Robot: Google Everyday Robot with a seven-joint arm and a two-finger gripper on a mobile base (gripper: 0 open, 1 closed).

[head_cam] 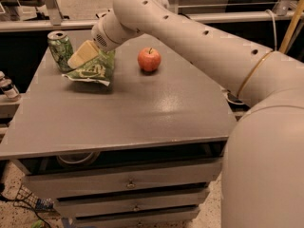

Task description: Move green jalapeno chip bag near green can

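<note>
The gripper is open over the crinkly green jalapeno chip bag. It is tilting just beside the green can.

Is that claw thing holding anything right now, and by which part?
The claw, beside the green can, is holding nothing; it is open over the green jalapeno chip bag.

The arm is stretched from the lower right of the view up towards the upper left, and a bend is seen at a rounded elbow. The wrist is angled down and to the left. The tool is held low over the far left part of the bench, tilted downward.
</note>
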